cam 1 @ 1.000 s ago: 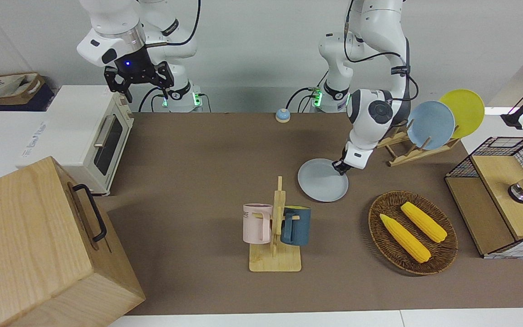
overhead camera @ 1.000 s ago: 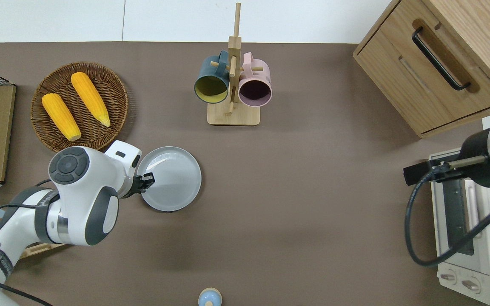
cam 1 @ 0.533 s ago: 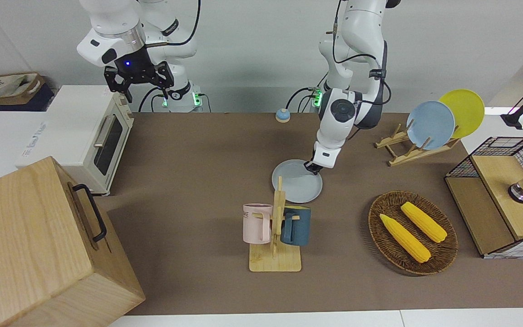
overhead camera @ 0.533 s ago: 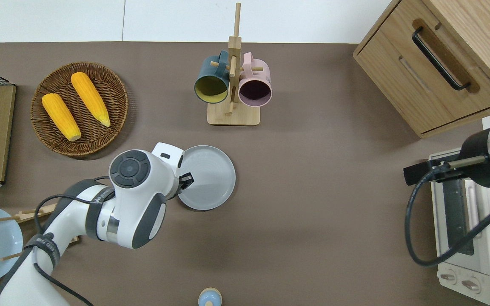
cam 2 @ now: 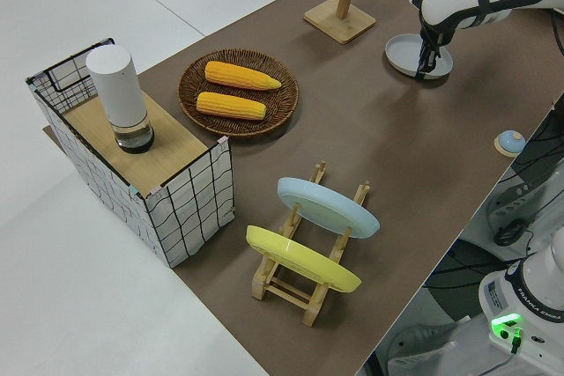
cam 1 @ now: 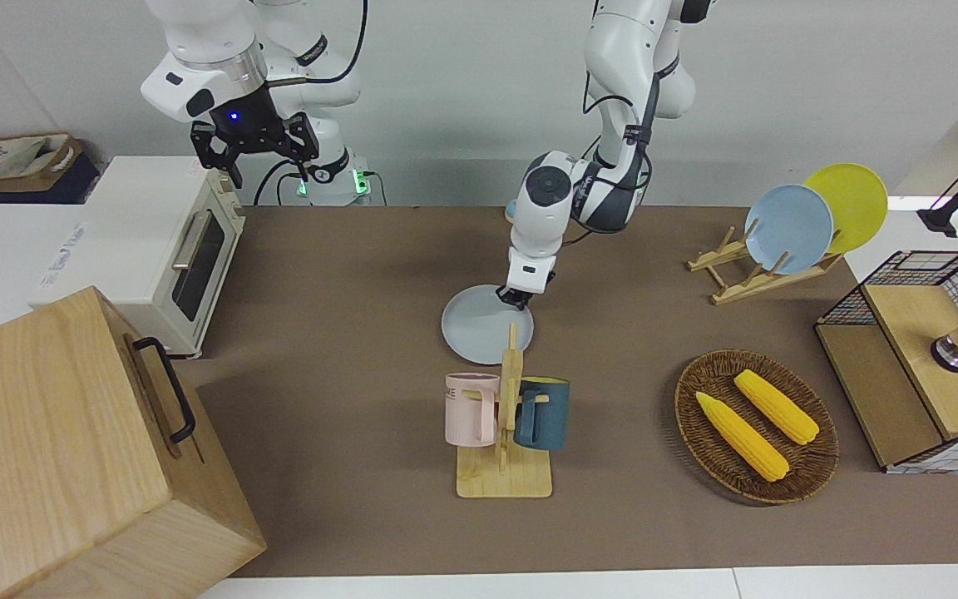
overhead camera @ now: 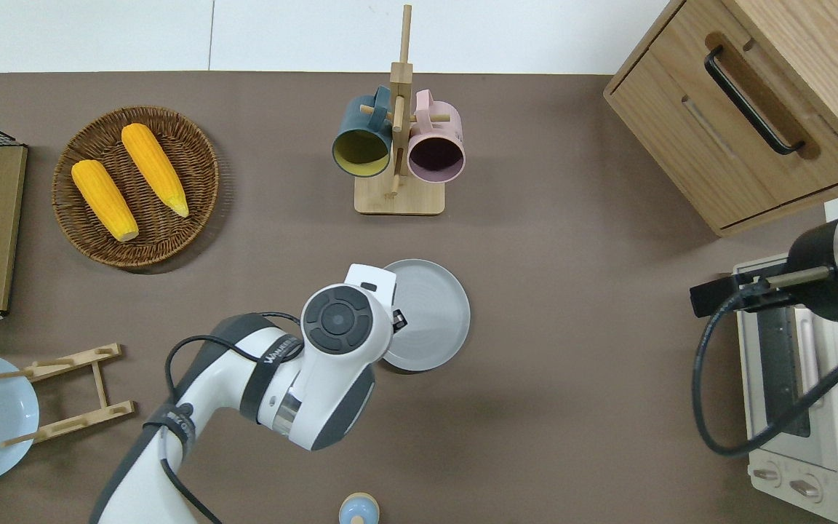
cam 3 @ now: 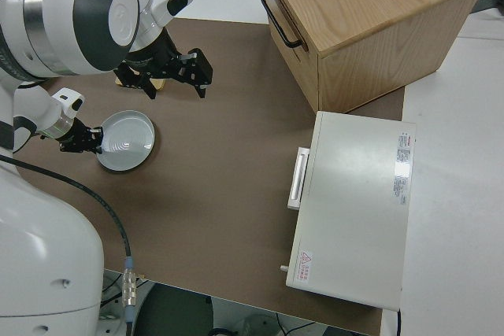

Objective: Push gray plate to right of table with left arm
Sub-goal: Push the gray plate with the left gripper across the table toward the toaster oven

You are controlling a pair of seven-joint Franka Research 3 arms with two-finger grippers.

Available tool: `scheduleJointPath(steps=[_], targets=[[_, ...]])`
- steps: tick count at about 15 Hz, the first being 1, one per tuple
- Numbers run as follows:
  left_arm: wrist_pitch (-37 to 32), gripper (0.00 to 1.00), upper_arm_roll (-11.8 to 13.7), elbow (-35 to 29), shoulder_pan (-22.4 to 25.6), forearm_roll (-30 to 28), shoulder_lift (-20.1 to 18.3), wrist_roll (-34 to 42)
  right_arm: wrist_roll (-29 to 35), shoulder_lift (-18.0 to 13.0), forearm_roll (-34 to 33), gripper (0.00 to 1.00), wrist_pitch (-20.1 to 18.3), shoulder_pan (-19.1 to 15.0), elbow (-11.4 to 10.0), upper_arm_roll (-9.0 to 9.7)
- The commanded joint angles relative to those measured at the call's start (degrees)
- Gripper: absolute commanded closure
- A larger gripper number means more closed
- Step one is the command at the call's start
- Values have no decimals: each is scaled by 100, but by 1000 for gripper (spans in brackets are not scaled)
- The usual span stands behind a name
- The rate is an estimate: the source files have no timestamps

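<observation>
Gray-blue and shallow, the gray plate [overhead camera: 426, 313] lies flat near the middle of the brown surface [overhead camera: 572, 407], nearer to the robots than the wooden mug rack [overhead camera: 398, 145]. The left gripper [cam 1: 517, 298] is low at the plate's rim on the side toward the left arm's end; its jaws are pressed together. The right gripper [cam 1: 253, 146] is parked, jaws spread.

Rigid and probably light, the plate looks apt to slide easily on the matte top, and to spin away if pushed off-centre. The raised rim is the sensible contact point, pressed low and through the plate's middle; hard contact could chip it.

A wicker basket [overhead camera: 193, 225] holds two corn cobs [overhead camera: 128, 178]. The rack carries a teal mug [overhead camera: 361, 142] and a pink mug [overhead camera: 435, 149], both apparently empty. A wooden dish rack [cam 2: 300, 283] holds a sky-blue plate [cam 2: 328, 207] and a yellow plate [cam 2: 300, 257].
</observation>
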Motion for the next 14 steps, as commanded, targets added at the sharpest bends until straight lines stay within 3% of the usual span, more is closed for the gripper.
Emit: scheduleJointPath(steps=[1, 5, 8, 10, 14], targets=[[-188, 1000, 65, 367, -572, 41, 327, -643, 74, -17, 33, 17, -89, -113, 50, 96], [-188, 1000, 56, 473, -968, 41, 336, -1022, 74, -17, 33, 17, -89, -113, 50, 96], [-188, 1000, -128, 569, -1039, 50, 380, -1223, 74, -17, 33, 17, -89, -113, 50, 88], [-188, 1000, -295, 666, -1056, 93, 485, -1452, 74, -17, 25, 17, -89, -113, 50, 87], [-188, 1000, -331, 833, -1328, 410, 784, -1848, 74, -17, 33, 17, -89, -113, 50, 88]])
